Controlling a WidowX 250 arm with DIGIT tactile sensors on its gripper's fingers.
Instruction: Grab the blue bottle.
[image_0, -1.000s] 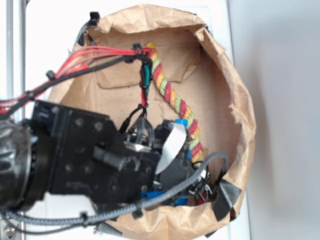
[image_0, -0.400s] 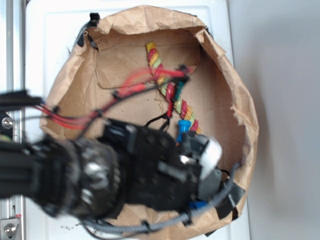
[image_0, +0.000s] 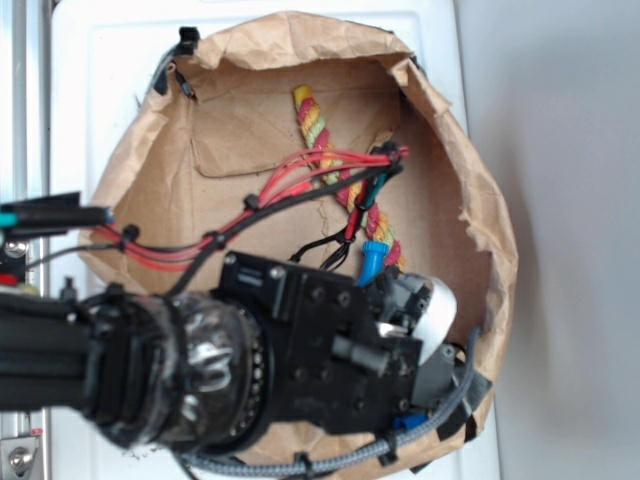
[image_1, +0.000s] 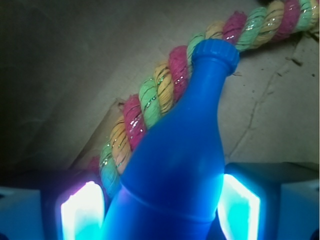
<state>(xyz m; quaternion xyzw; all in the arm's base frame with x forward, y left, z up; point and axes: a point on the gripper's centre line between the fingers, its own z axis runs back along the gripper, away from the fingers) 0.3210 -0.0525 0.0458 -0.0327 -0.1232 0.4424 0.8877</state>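
Black screwed arm (image_0: 300, 350), red cables (image_0: 290, 180), grey braided hose (image_0: 330, 458)

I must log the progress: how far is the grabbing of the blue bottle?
Done: the gripper is down in the paper bag, its glowing fingers on either side of the blue bottle. In hand: closing; whether they grip cannot be told. Left: lifting it away from the braided rope.
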